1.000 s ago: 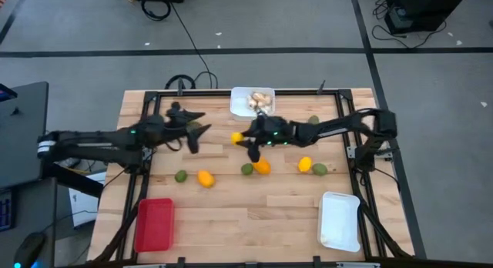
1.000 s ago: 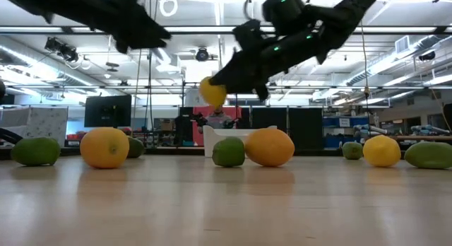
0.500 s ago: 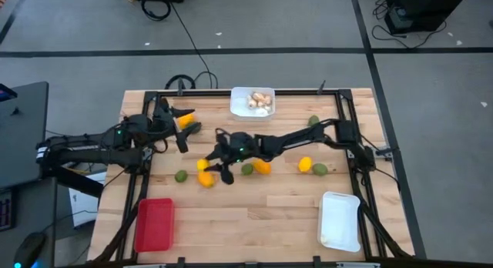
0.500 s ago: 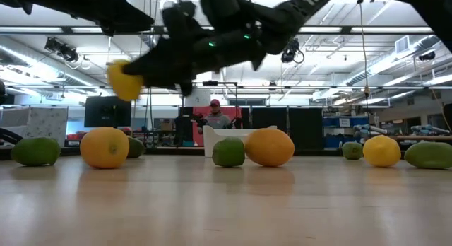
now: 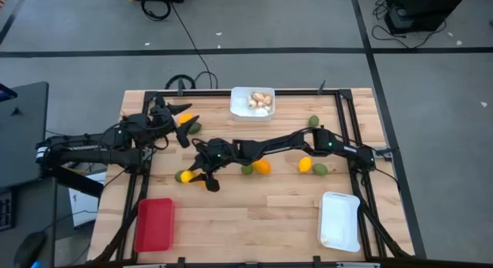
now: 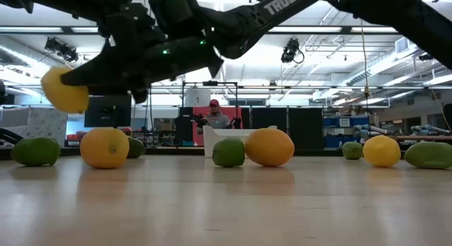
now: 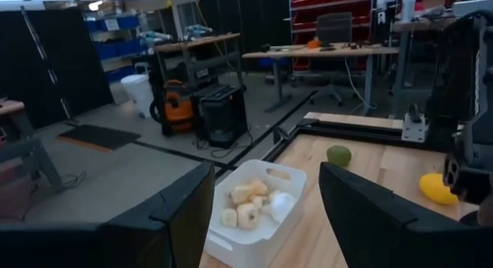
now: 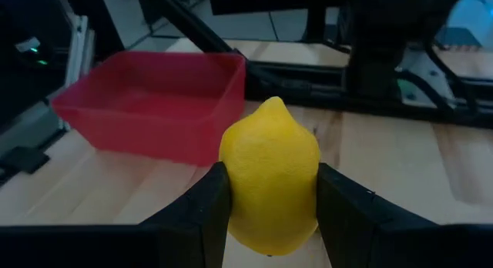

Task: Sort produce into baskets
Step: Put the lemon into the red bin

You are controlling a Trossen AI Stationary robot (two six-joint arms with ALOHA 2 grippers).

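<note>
As the red plastic basket [image 8: 154,102] waits at the near left corner, the right gripper [image 8: 269,199] carries a round yellow lemon [image 8: 269,183] clamped between its fingers, aloft, presumably towards it, while the left gripper [image 7: 266,214] hangs open and empty far left.

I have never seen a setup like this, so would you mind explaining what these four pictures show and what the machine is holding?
These are four cameras on one moment. The machine is a pair of dark robot arms at a wooden table. One picture looks straight down from above, one looks level across the tabletop, and one sits on each arm's wrist.

The right tool is shut on a yellow lemon, held above the table, with the red tray ahead of it. The left tool is raised near the table's far left, open and empty; its wrist camera looks between its own fingers at the white tray of mushrooms.

Loose on the table lie more lemons and green fruits, such as a lemon and a green fruit. An empty white tray sits at the near right.
</note>
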